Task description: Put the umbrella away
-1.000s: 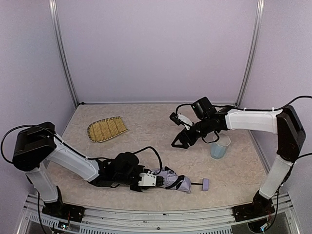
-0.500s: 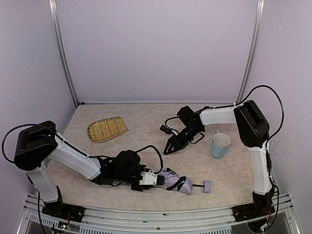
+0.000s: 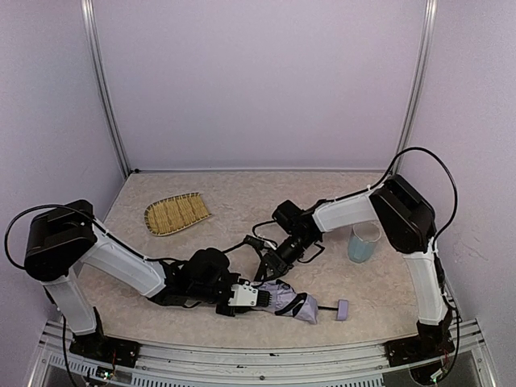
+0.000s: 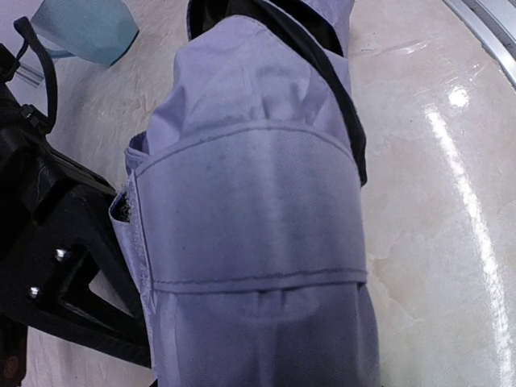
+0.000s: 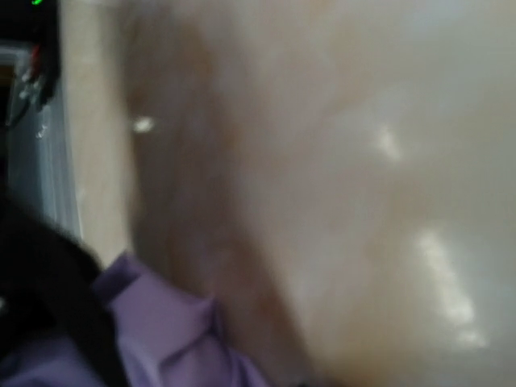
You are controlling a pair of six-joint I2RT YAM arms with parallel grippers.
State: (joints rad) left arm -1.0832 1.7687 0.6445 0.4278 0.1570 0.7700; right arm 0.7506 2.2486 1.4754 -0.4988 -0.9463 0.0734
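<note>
The umbrella (image 3: 289, 300) lies folded near the table's front edge, a pale lilac bundle with black folds. Its thin shaft runs right to a small lilac handle (image 3: 342, 307). My left gripper (image 3: 263, 297) is shut on the bundle's left end. In the left wrist view the umbrella (image 4: 250, 201) fills the middle of the frame. My right gripper (image 3: 264, 269) is down at the table just behind the bundle's left end, and its black body (image 4: 56, 266) stands close against the fabric. The right wrist view is blurred and shows a lilac fold (image 5: 153, 330) at the lower left, with no fingers visible.
A light blue cup (image 3: 364, 242) stands upright to the right of the right forearm. A woven straw tray (image 3: 176, 214) lies at the back left. The metal rail runs along the table's front edge, just below the umbrella.
The right arm has swung left and down from beside the cup to just behind the umbrella, its jaws narrowing on the way. The left arm and the umbrella have stayed put.
</note>
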